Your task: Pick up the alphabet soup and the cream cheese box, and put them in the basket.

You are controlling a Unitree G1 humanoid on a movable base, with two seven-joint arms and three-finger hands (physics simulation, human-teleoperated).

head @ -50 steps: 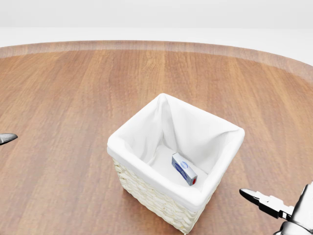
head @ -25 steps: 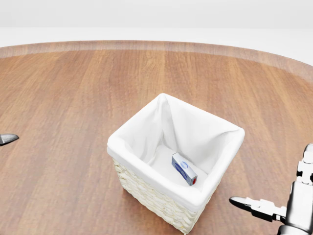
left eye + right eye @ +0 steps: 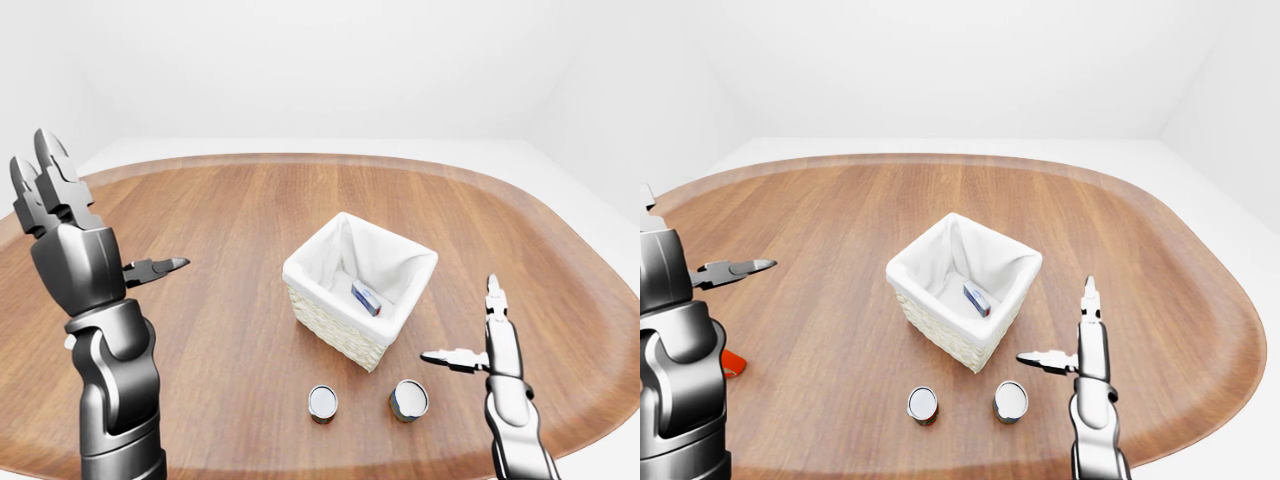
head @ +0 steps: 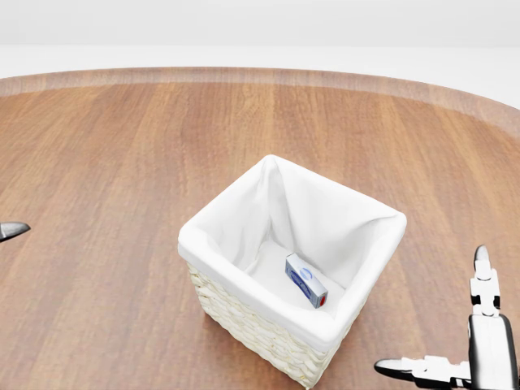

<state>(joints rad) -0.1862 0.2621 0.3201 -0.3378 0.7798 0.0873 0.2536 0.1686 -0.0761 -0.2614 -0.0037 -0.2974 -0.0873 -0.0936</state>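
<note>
A wicker basket with a white cloth liner stands mid-table. The cream cheese box, blue and white, lies flat on the basket's floor. Below the basket in the left-eye view stand two cans seen from above, one on the left and one on the right; I cannot tell which is the alphabet soup. My right hand is open, just right of the right can, with one finger pointing up and the thumb toward the can. My left hand is raised at far left, open and empty.
The wooden table has a rounded rim with white floor beyond it. A small red-orange thing peeks out beside my left arm in the right-eye view. Only a left fingertip shows in the head view.
My right hand has turned and shifted left and lower in the head view: its thumb now points left near the bottom edge and a finger stands upright. The left hand has stayed put.
</note>
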